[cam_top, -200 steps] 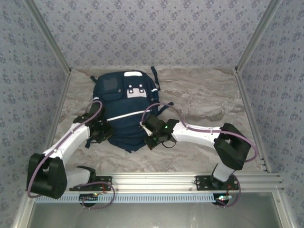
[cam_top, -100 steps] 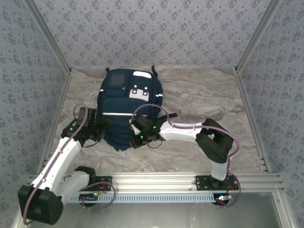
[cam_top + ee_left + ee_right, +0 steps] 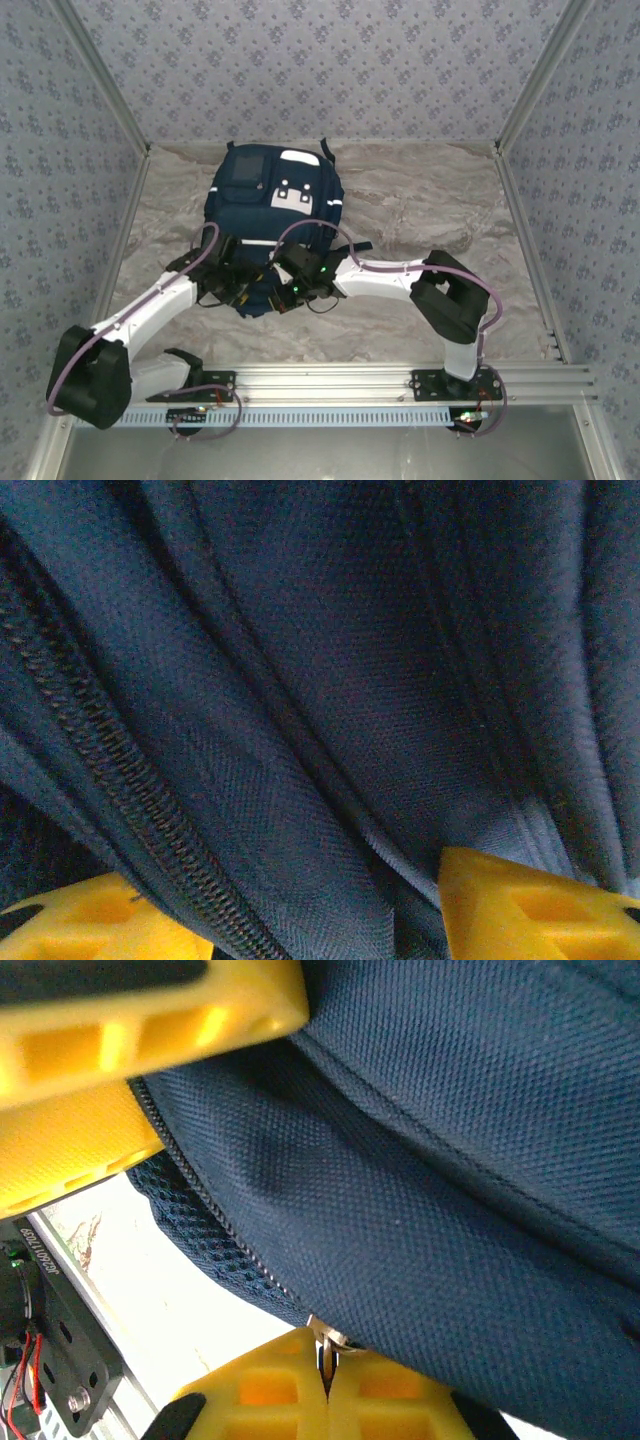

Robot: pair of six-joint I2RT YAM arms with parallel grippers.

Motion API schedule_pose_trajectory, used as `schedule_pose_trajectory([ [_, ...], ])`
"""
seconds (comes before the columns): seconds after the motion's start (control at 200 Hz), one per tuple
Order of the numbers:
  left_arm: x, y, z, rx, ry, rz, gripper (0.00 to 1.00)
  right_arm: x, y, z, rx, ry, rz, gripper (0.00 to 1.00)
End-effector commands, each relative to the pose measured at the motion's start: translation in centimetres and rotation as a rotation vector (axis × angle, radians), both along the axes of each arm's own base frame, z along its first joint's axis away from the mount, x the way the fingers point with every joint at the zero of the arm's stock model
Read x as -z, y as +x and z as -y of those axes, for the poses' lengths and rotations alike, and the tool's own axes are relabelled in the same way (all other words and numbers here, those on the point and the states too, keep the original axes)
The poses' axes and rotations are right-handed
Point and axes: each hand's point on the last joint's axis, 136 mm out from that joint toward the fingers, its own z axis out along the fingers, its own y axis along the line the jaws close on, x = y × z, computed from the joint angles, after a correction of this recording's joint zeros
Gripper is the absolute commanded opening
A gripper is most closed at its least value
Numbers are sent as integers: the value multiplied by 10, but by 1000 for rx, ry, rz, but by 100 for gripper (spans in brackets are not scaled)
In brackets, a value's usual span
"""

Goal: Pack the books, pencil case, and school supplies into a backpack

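**Right gripper (image 3: 325, 1400) pinches a zipper pull at the backpack's near end**

Right gripper's 2 yellow fingertips are pressed together on the small metal zipper pull (image 3: 325, 1344), which sticks out from the seam of the navy backpack (image 3: 276, 205). Left gripper (image 3: 325, 915) has its 2 fingertips spread, with folds of the bag's fabric and a line of zipper (image 3: 95, 765) lying between them. Whether those fingers press the cloth cannot be told.

From above, the backpack lies flat on the marble-patterned table (image 3: 420, 200), left of centre and toward the back wall. Its white patches and front pocket face up at the far end. Both grippers meet at its near end, just beside each other.
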Motion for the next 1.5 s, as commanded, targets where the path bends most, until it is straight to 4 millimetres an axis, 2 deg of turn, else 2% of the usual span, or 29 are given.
schedule_pose_trajectory([
  [0.0,-4,11,-3,-33,24,38,44,-7,-5,3,-10,-14,20,0],
  [0.095,-8,13,-8,-37,43,59,31,-3,-4,13,-14,-69,40,0],
  [0.195,-14,14,-16,-46,68,76,12,-1,-3,25,-9,-114,57,0],
  [0.32,-17,14,-25,-71,71,75,0,-3,4,35,1,-145,89,0],
  [0.33,-18,14,-25,-73,71,75,0,-4,5,35,3,-146,92,0],
  [0.345,-18,14,-26,-75,69,78,0,7,0,44,1,-176,82,0],
  [0.47,-22,15,-30,-87,60,80,0,14,1,56,9,-211,89,0],
  [0.645,-28,16,-34,-104,38,88,0,15,7,72,38,-217,91,0],
  [0.849,-39,14,-35,-104,14,108,0,16,24,96,62,-246,146,0],
  [1.199,-44,6,-25,-23,-32,116,0,16,58,105,107,-137,168,0],
  [1.494,-50,-2,-18,72,-49,142,0,4,98,115,144,-97,317,0],
])
